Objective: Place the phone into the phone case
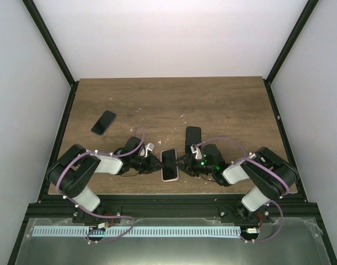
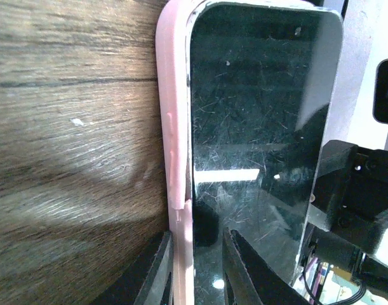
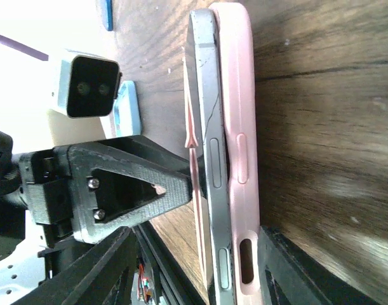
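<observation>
Partly seated: phone (image 3: 211,95) right edge proud of case (image 3: 239,95) rim.

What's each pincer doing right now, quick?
Left pincer: closed on the phone case edge.
Right pincer: open, straddling phone and phone case.

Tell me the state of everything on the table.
phone, one long edge in the case, the other raised out
pink case, flat on the table under the phone
left gripper, shut on the case wall
right gripper, open around phone and case
two black phones, lying flat, untouched
</observation>
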You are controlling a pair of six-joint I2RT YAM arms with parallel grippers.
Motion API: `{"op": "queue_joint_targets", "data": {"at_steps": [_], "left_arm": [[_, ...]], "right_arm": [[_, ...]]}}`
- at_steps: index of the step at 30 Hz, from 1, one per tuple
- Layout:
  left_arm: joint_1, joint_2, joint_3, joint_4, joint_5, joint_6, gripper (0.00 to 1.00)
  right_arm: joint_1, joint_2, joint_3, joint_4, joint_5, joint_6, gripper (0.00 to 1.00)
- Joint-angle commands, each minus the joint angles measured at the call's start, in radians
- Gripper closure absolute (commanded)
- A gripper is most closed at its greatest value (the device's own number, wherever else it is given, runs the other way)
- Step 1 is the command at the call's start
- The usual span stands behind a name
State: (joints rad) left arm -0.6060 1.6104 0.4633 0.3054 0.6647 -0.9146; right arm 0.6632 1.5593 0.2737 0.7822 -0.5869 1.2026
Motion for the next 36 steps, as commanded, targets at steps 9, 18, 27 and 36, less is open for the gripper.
{"op": "queue_joint_targets", "data": {"at_steps": [9,18,27,36], "left_arm": [[-0.020,0.014,-0.003,-0.044,0.016,0.013,0.76],[-0.020,0.001,0.004,-0.068,0.007,0.020,0.76],[-0.021,0.003,0.008,-0.070,0.006,0.016,0.76],[-0.019,0.010,0.015,-0.074,0.004,0.017,0.76]], "right_arm": [[0.032,0.035,0.036,0.222,-0.098,0.029,0.47],[0.032,0.011,0.053,0.057,-0.053,-0.038,0.62],[0.032,0.004,0.065,0.001,-0.039,-0.063,0.91],[0.032,-0.013,0.103,-0.120,-0.017,-0.097,0.78]]}}
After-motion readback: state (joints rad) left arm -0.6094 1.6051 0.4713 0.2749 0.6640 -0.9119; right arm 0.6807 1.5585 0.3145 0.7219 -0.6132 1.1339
